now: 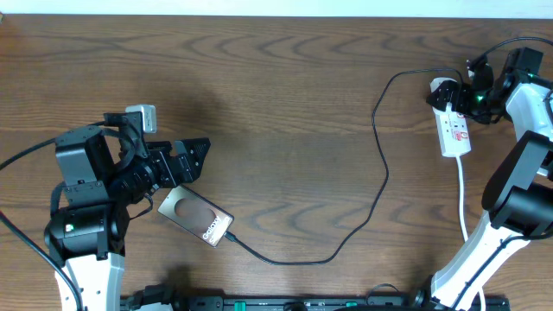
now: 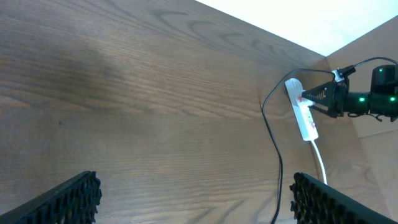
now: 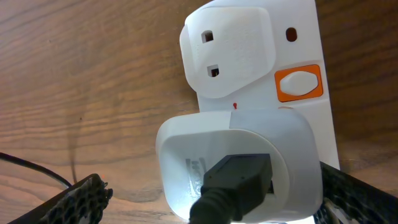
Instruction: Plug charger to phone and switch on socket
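Beside left gripper (image 1: 192, 161) (gaping): bronze phone (image 1: 194, 216), black charger (image 1: 380, 173) attached; right gripper (image 1: 454, 97) gaping over socket (image 1: 455, 134).

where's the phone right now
In the overhead view the phone lies flat on the left side of the table, beside the jaws of the left arm, the charger reaching its right end.

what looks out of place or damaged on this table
Nothing stands out. The phone lies flat at a slant, the charger cable runs loosely across the table to its adapter in the socket, and nothing looks spilled or broken.
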Controlling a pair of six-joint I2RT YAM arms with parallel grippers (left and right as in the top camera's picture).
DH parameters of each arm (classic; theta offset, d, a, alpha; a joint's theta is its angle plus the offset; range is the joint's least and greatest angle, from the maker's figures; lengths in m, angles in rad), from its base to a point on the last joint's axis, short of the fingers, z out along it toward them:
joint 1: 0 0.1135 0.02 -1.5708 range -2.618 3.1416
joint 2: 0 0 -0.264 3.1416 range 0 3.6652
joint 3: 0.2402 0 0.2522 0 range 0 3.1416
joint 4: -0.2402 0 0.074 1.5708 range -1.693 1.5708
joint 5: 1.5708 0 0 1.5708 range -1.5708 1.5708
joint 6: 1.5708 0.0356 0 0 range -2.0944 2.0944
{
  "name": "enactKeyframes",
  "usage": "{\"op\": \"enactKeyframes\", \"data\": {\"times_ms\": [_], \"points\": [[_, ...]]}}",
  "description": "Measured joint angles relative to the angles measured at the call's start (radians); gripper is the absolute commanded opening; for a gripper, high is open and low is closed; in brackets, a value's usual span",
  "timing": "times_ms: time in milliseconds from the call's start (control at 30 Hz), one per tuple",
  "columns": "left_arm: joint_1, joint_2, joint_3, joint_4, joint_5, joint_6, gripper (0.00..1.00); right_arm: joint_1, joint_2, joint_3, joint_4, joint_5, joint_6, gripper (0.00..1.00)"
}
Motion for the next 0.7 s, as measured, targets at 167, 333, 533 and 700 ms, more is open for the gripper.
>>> {"op": "enactKeyframes", "data": {"times_ms": [167,333,533,700], "points": [[0.0,0.0,0.0,0.0,0.0,0.0,0.96,0.0,0.005,0.022,-0.028,0.0,0.0,0.99],[0.0,0.0,0.0,0.0,0.0,0.0,0.96,-0.001,0.009,0.051,-0.085,0.015,0.006,0.99],[0.0,0.0,0.0,-0.001,0.0,0.0,0.96,-0.001,0.011,0.051,-0.094,0.041,0.011,0.99],[0.0,0.0,0.0,-0.004,0.0,0.0,0.96,-0.001,0.012,0.051,-0.095,0.048,0.011,0.99]]}}
